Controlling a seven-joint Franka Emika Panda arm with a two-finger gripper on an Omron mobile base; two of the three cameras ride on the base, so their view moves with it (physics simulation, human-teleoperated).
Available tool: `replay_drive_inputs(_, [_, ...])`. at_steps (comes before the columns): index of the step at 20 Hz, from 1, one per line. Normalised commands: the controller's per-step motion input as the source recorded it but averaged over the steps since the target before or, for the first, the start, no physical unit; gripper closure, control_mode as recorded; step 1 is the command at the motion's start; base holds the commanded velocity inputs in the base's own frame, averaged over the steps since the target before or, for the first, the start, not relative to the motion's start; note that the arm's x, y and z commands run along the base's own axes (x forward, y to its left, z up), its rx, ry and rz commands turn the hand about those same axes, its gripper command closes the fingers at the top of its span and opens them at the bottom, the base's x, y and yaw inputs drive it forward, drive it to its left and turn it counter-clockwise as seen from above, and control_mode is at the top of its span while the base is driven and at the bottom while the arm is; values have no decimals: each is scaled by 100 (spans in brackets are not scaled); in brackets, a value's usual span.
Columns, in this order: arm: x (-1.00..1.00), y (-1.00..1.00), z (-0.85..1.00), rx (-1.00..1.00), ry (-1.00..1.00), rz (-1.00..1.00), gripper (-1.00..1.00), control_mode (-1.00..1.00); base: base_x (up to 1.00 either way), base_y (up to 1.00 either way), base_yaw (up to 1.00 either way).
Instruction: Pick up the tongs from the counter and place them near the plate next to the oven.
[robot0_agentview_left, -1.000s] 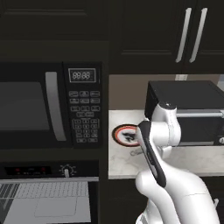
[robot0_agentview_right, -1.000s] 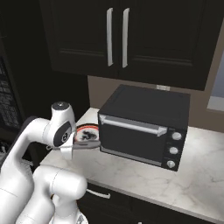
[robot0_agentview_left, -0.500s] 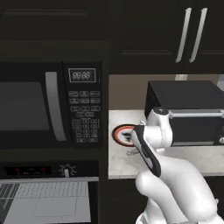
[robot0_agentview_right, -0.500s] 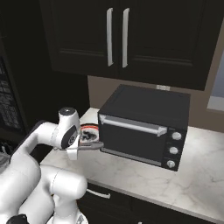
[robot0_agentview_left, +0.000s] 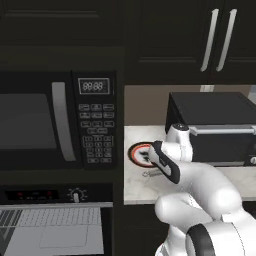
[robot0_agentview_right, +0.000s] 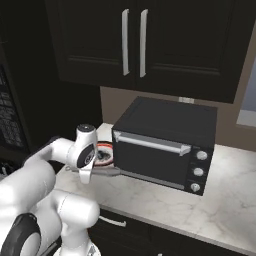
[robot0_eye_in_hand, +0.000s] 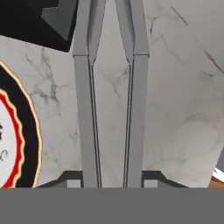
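Item: tongs (robot0_eye_in_hand: 109, 113); slim grey metal, two long arms running side by side up the hand view; held in the tool (robot0_eye_in_hand: 111, 183), whose jaws are closed on the arms near the bottom of that view; in the right base view the tongs (robot0_agentview_right: 102, 171) jut out level from the tool toward the black box appliance (robot0_agentview_right: 165, 145), over the tabletop (robot0_agentview_right: 165, 200).

Landmark: plate (robot0_agentview_left: 141, 152); red-orange rim, dark ring, white centre; it sits on the tabletop left of the box appliance and right of the microwave (robot0_agentview_left: 55, 120); in the hand view the plate (robot0_eye_in_hand: 13, 144) lies just beside the tongs, marbled stone between them.

Change: over the last second the arm has folded lower and closer to the plate; the wrist, earlier raised in front of the box appliance, now sits down near the plate's front edge; the tool's grip is unchanged; plate and box appliance have not moved.

Meaning for the task: pickup is done; the carry looks almost finished, the tongs being already beside the plate; whether they touch the stone I cannot tell.

Outstanding: lower the last bit, release, withdraw; judged risk, the tongs' far end nearing the box appliance, or an arm landing on the plate's rim rather than next to it.

Oven (robot0_agentview_left: 50, 225): below the microwave, down-left of the plate.
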Motion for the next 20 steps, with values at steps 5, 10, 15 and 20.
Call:
replay_drive_inputs(5, [0, 0, -44, 5, 0, -10, 100, -100, 0, 0, 0])
replay_drive_inputs(10, [0, 0, -56, 0, -2, -5, 100, -100, 0, 0, 0])
replay_drive_inputs(15, [7, 22, -75, 0, -10, 0, 100, -100, 0, 0, 0])
replay_drive_inputs(20, [9, 29, -67, 0, -9, 0, 100, -100, 0, 0, 0])
